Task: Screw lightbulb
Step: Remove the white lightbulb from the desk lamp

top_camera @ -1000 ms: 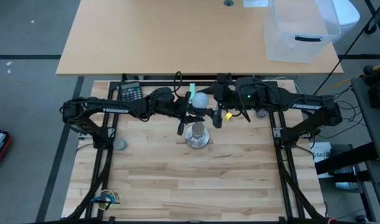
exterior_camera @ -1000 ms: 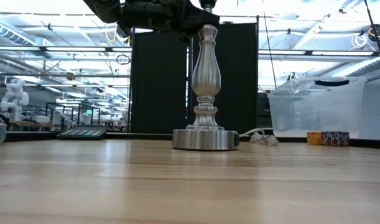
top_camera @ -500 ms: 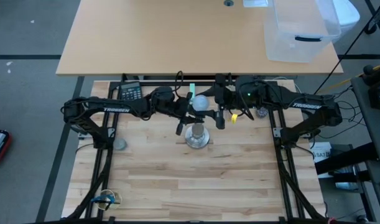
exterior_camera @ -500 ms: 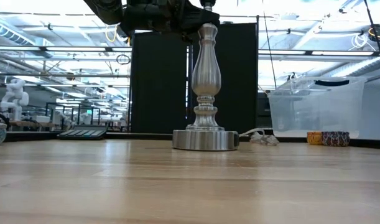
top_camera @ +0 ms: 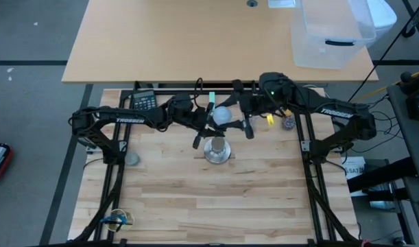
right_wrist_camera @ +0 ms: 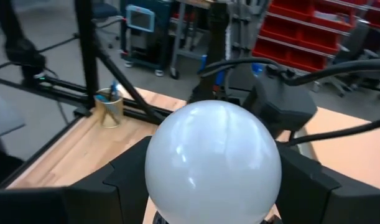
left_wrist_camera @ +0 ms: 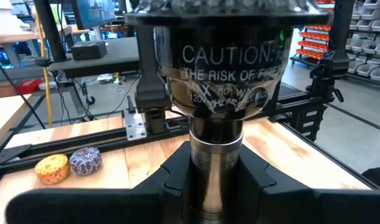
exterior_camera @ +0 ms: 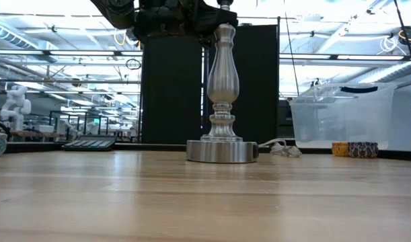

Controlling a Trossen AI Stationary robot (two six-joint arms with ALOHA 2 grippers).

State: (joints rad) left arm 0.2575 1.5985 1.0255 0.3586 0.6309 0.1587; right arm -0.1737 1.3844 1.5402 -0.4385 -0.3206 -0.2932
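Bench: pale butcher-block wooden top, framed by black rails, carries the silver lamp stand near its middle.
Lightbulb: white frosted globe sits atop the stand's black socket, between the two arms; it fills the right wrist view.
Left tool: reaches in from the left and grips the stand's neck just under the socket, a dark finger pressed to either side of the metal stem.
Right tool: comes in from the right, its dark fingers flanking the globe on both sides; whether they touch the glass cannot be told.
Bench clutter: a black calculator lies at the far left corner, a small grey bowl sits at the left edge, and a yellow tin and a patterned tin sit side by side near the right arm's base.
Second surface: a light tan table stands just beyond the bench, holding a clear plastic bin at its right end.
Room: open workshop with bright ceiling lights, a black partition panel behind the stand, red parts bins on shelving, and grey floor around the rig.
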